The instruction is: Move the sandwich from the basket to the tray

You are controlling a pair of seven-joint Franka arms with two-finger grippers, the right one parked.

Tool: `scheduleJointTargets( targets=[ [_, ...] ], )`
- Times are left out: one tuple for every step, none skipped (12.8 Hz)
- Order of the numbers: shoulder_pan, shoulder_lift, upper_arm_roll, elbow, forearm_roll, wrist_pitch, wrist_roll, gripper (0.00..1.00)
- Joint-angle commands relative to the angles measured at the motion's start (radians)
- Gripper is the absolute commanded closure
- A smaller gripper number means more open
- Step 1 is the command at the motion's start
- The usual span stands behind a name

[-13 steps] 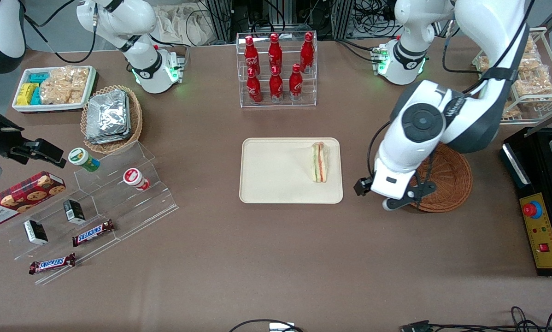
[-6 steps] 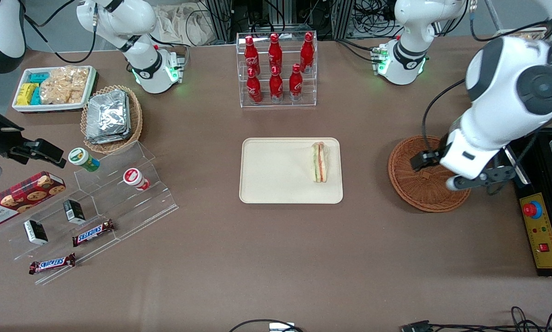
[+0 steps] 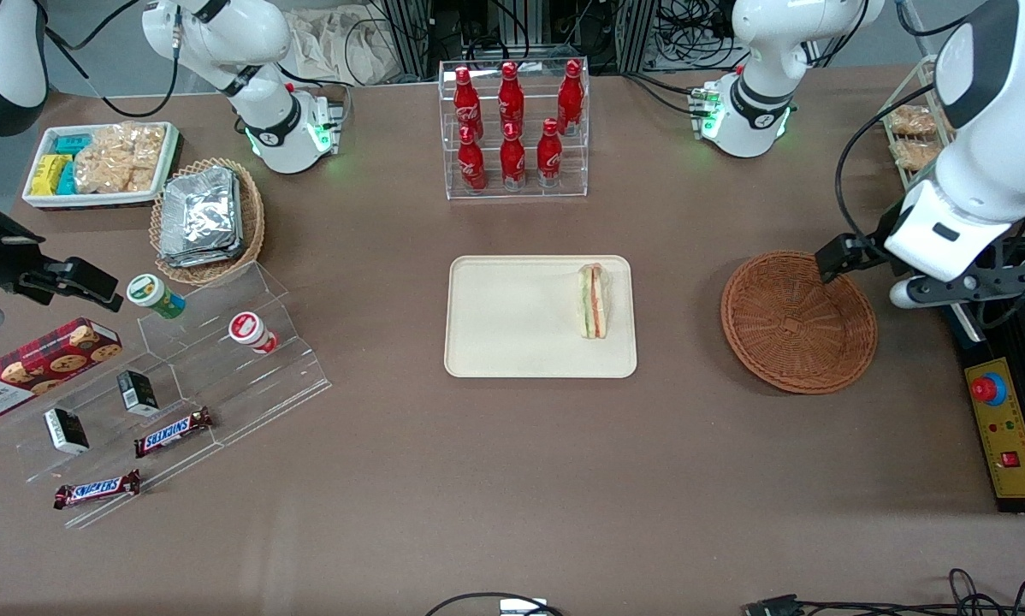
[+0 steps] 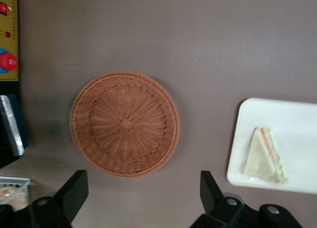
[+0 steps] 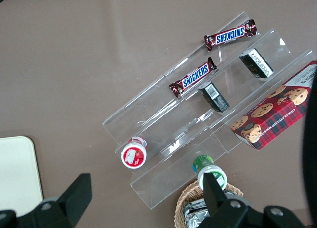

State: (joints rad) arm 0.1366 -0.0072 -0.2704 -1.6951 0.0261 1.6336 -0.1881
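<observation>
Step in hand: the placing looks finished. Sandwich [image 3: 594, 301] stands on a narrow edge on the tray [image 3: 512, 342], filling edge turned upward. It sits inside the rim at the basket end, roughly midway between the near and far edges. Basket [image 3: 797, 322] holds nothing; its bare weave shows right to the centre.

Gripper [image 3: 932, 291] hangs high above the table, by the basket's far rim, over open table. Jaws stand wide apart with nothing between them. In the wrist view both fingers [image 4: 74, 191] frame open table below the gripper [image 4: 141, 188].

Sandwich relative to gripper: well apart. A strip of bare table lies between them. The sandwich is at the tray end, the gripper at the basket end, and nothing touches. From the wrist camera the basket [image 4: 125, 124] sits almost straight beneath, with the sandwich [image 4: 265, 156] and a corner of the tray [image 4: 297, 124] off to one side.

Judgement on the next move: no further grasp seems called for, since the item is where the task wants it. What remains is likely only bringing the arm to rest, jaws left open. That calls for a path keeping height over the basket and clear of the wire rack [image 3: 910, 137] close by the arm. The sandwich looks settled, though standing on a narrow edge, so it could still tip if nudged.
</observation>
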Motion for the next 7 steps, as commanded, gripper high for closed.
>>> scheduleJointTargets(
  targets=[
    [-0.012,-0.059,0.045,-0.023,-0.018,-0.044,0.132,0.00],
    [-0.012,-0.063,0.056,-0.018,-0.018,-0.064,0.174,0.00],
    [-0.012,-0.066,0.065,-0.003,-0.018,-0.081,0.202,0.00],
    [-0.012,-0.069,0.066,0.006,-0.018,-0.096,0.208,0.00],
    [-0.012,-0.076,0.066,0.012,-0.018,-0.103,0.208,0.00],
    [-0.012,-0.082,0.066,0.014,-0.018,-0.109,0.207,0.00],
    [-0.012,-0.083,0.066,0.014,-0.018,-0.110,0.200,0.00]
  ],
)
